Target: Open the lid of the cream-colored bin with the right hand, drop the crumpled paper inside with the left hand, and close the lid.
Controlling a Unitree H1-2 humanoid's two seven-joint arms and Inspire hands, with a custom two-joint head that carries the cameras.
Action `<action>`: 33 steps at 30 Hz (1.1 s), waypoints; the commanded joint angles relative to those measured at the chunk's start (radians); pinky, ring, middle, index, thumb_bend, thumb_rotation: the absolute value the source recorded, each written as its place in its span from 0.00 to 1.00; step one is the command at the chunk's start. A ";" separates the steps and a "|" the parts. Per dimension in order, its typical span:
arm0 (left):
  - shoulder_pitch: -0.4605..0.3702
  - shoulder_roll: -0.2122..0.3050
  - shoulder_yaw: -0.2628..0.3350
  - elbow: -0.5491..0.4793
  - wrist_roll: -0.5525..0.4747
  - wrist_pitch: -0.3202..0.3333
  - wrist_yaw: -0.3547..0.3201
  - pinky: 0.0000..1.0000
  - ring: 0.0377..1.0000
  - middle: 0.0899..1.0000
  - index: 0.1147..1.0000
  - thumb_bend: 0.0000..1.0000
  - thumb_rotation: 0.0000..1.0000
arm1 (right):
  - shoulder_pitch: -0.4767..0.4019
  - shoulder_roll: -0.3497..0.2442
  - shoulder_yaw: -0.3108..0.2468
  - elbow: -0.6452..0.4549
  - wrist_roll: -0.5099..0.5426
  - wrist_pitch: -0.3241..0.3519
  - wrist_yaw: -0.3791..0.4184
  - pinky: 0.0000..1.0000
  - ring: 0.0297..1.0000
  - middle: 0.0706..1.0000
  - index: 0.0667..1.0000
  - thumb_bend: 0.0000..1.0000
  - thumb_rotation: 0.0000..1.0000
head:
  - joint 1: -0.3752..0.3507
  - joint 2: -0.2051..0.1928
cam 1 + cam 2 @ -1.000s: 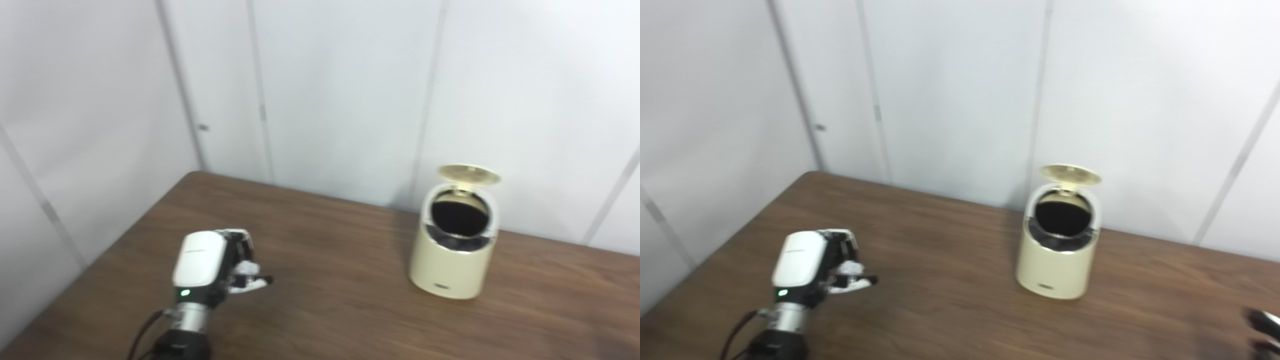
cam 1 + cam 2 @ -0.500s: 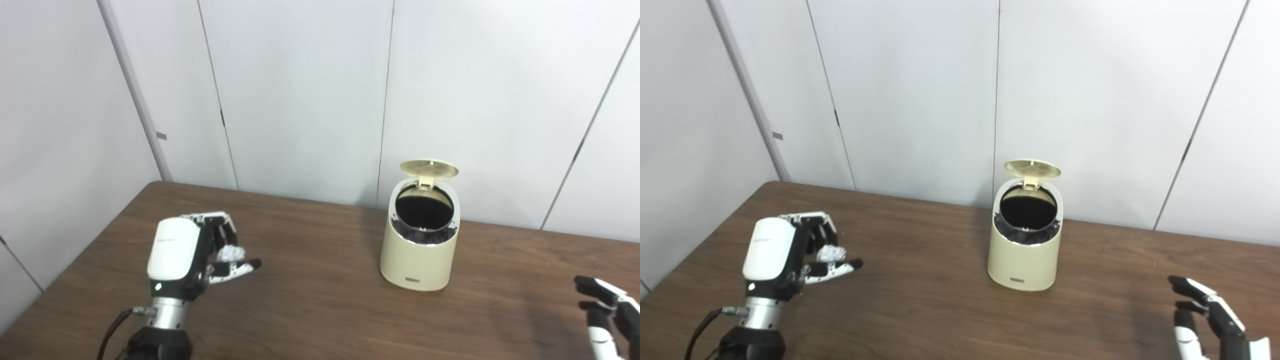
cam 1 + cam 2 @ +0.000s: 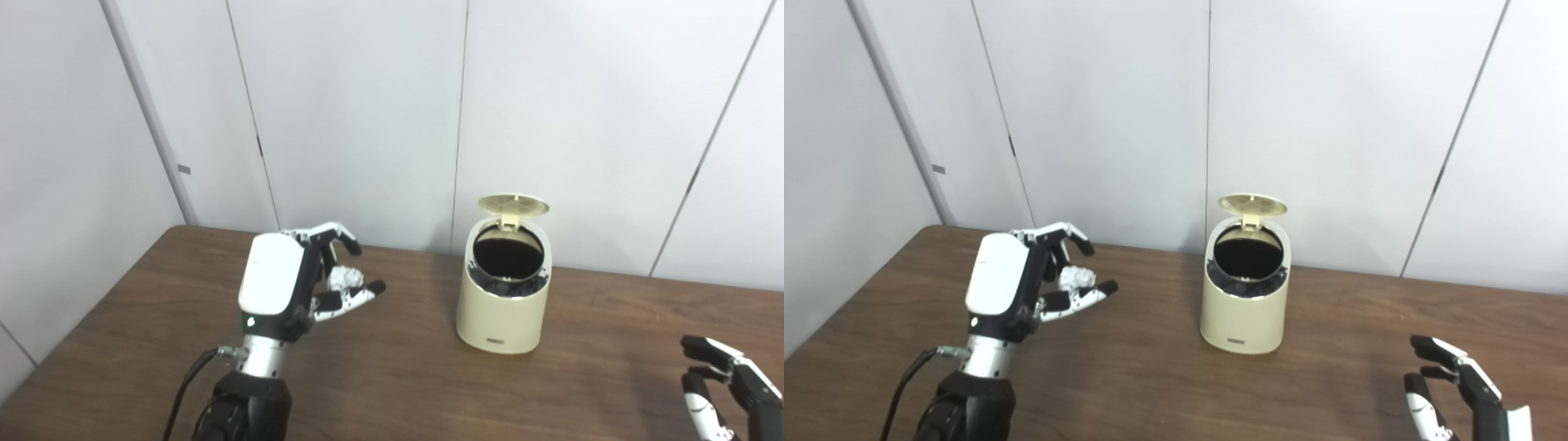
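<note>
The cream-colored bin [image 3: 503, 312] stands on the brown table [image 3: 398, 380] near the back wall. Its round lid [image 3: 513, 204] is tipped up at the back, showing a dark inside. My left hand [image 3: 294, 282] is raised above the table to the left of the bin, shut on a crumpled white paper [image 3: 344, 278], which shows between the fingers [image 3: 1077, 277]. At the lower right my right hand [image 3: 1458, 392] hovers with its fingers curled, part shut and holding nothing, well apart from the bin.
White wall panels [image 3: 367, 110] close off the back and left of the table. The table's left edge [image 3: 92, 312] runs diagonally beside my left arm. A black cable [image 3: 184, 392] hangs from my left wrist.
The camera has swung right, bringing the right hand into view. My left hand has risen and moved toward the bin with the paper. The lid stays up.
</note>
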State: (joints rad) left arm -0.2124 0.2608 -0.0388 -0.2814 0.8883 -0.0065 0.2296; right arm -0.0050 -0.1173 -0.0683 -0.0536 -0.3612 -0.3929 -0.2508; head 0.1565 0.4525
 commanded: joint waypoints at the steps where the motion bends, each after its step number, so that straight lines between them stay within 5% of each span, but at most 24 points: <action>1: -0.050 -0.006 -0.008 -0.001 0.002 -0.013 0.007 0.09 0.10 0.12 0.40 0.51 0.04 | -0.002 0.035 0.019 0.028 -0.022 -0.009 -0.015 0.59 0.68 0.68 0.66 0.10 0.57 | -0.018 -0.003; 8: -0.097 -0.015 -0.040 0.060 0.010 -0.047 0.029 0.09 0.09 0.11 0.40 0.51 0.04 | -0.022 0.064 0.038 0.072 -0.069 -0.011 -0.039 0.58 0.67 0.68 0.66 0.08 0.46 | -0.063 -0.015; 13: -0.139 -0.015 -0.064 0.121 0.007 -0.075 0.046 0.09 0.10 0.12 0.40 0.51 0.04 | -0.036 0.076 0.046 0.114 -0.109 0.001 -0.069 0.59 0.69 0.69 0.68 0.10 0.61 | -0.127 -0.043; 17: -0.170 -0.020 -0.074 0.170 -0.004 -0.099 0.063 0.09 0.09 0.11 0.40 0.51 0.04 | -0.039 0.088 0.050 0.130 -0.120 0.009 -0.087 0.58 0.68 0.69 0.67 0.12 0.58 | -0.160 -0.053; 22: -0.203 -0.023 -0.084 0.225 -0.009 -0.119 0.074 0.08 0.09 0.10 0.40 0.51 0.04 | -0.037 0.097 0.061 0.138 -0.143 0.021 -0.109 0.59 0.69 0.70 0.68 0.16 0.67 | -0.198 -0.063; 33: -0.283 -0.064 -0.120 0.332 -0.025 -0.152 0.114 0.09 0.10 0.11 0.40 0.51 0.04 | -0.033 0.101 0.089 0.149 -0.163 0.014 -0.150 0.60 0.70 0.70 0.68 0.17 0.71 | -0.229 -0.068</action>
State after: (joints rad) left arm -0.4319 0.1984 -0.1551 0.0569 0.8613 -0.1378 0.3112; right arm -0.0840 -0.0514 -0.0036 0.0258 -0.5075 -0.3580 -0.3840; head -0.0706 0.3850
